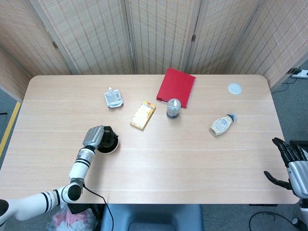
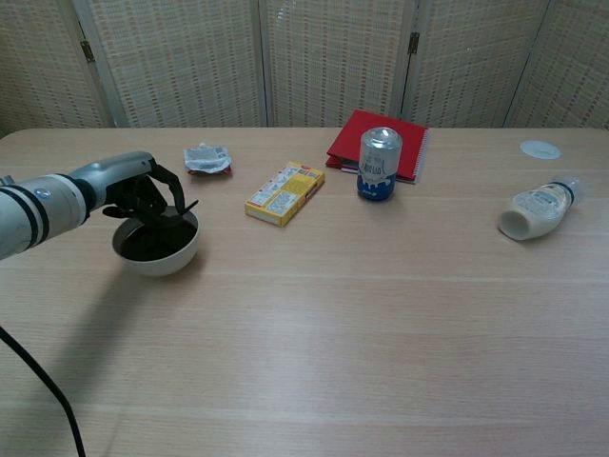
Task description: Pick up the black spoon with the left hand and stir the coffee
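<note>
A white bowl (image 2: 162, 259) of dark coffee (image 2: 152, 243) stands at the table's left front; in the head view the bowl (image 1: 111, 147) is half covered by my hand. My left hand (image 2: 143, 195) (image 1: 95, 136) hovers over the bowl and holds the black spoon (image 2: 173, 217), whose lower end dips into the coffee. The spoon's handle end pokes out to the right of the fingers. My right hand (image 1: 291, 163) hangs past the table's right front corner, fingers apart and holding nothing.
A yellow box (image 2: 284, 193), a silver-blue can (image 2: 379, 164), a red notebook (image 2: 354, 139) and a foil pouch (image 2: 206, 158) lie behind the bowl. A white bottle (image 2: 538, 209) lies on its side at the right, with a white lid (image 2: 540, 149) beyond it.
</note>
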### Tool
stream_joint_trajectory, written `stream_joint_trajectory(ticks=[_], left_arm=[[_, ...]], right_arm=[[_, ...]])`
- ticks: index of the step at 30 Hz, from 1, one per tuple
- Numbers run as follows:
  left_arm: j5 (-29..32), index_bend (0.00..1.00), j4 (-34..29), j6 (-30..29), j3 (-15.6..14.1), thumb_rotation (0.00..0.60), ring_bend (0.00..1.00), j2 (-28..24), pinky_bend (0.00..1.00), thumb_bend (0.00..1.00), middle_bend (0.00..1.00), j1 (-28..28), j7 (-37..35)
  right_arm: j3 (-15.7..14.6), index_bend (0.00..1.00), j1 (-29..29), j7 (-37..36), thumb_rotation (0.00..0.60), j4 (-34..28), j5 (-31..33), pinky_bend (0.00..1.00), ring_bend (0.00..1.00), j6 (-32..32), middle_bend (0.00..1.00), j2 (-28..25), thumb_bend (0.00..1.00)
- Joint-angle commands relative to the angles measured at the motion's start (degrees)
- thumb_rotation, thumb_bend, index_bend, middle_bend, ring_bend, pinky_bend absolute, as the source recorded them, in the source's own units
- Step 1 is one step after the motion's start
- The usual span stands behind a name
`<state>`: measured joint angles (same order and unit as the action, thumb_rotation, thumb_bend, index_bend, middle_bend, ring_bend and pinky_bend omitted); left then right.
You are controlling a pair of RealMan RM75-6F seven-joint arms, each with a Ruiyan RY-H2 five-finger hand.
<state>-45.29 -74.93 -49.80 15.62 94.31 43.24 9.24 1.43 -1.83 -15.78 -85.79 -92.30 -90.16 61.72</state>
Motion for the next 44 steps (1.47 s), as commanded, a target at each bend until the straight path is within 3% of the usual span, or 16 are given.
stream_joint_trajectory(ticks=[1,3,6,11,17,23,29,39,44], left_arm=[[-0.8,0.37,-1.0,-0.5,0.0,0.6,0.9,-0.7,1.0,0.38,0.92,-0.7,-0.8],[-1.6,0.27,-2.0,-1.1,0.1,0.6,0.9,-1.5,1.0,0.31,0.91,-1.3,-1.8],[-3.0,0.18,-4.2,-2.2,0.3,0.6,0.89,-3.3,1.0,0.29,0.89,-2.6,-3.5],[-6.0,0.13,-7.9,-4.0,0.2,0.6,0.82,-7.0,1.0,0.26,0.81,-5.0,-6.2],[-13.1,0.19,-11.6,-14.3,-1.1,0.6,0.59,-11.1,0.92,0.26,0.62,-10.2,-6.8],[-19.4,0.23,-11.6,-24.5,-4.5,0.6,0.43,-14.0,0.67,0.26,0.49,-15.5,-3.0],[-24.2,0.25,-12.4,-32.3,-8.0,0.6,0.39,-16.6,0.48,0.26,0.43,-21.0,-0.1],[-29.7,0.25,-18.0,-38.0,-13.3,0.6,0.32,-21.2,0.34,0.26,0.37,-28.1,2.4],[-31.1,0.24,-19.4,-40.3,-14.4,0.6,0.29,-22.0,0.29,0.26,0.34,-30.7,4.4]], right_arm=[[0.0,0.0,0.0,0.1,0.6,-0.2,-0.1,0.08,0.16,-0.1,0.09,-0.1,0.12],[0.1,0.0,0.0,0.2,0.6,-0.4,-0.1,0.08,0.16,-0.3,0.09,-0.3,0.12],[0.1,0.0,0.2,0.4,0.6,-0.7,0.0,0.08,0.16,-0.5,0.09,-0.5,0.12],[0.1,0.0,0.3,0.8,0.6,-1.1,0.1,0.08,0.16,-0.6,0.09,-0.8,0.12],[0.1,0.0,0.2,0.9,0.6,-1.2,0.6,0.08,0.16,-0.1,0.1,-1.3,0.12],[-0.1,0.0,-0.1,0.6,0.6,-1.4,1.0,0.08,0.16,1.4,0.1,-1.9,0.13],[-0.1,0.0,-0.4,1.2,0.6,-1.3,1.0,0.08,0.16,1.8,0.1,-1.6,0.15],[-0.4,0.0,-0.9,2.5,0.6,-1.2,-0.2,0.08,0.14,2.0,0.1,-0.9,0.15],[-0.7,0.0,-1.2,3.4,0.6,-1.4,-0.3,0.08,0.09,2.6,0.1,-0.4,0.14]])
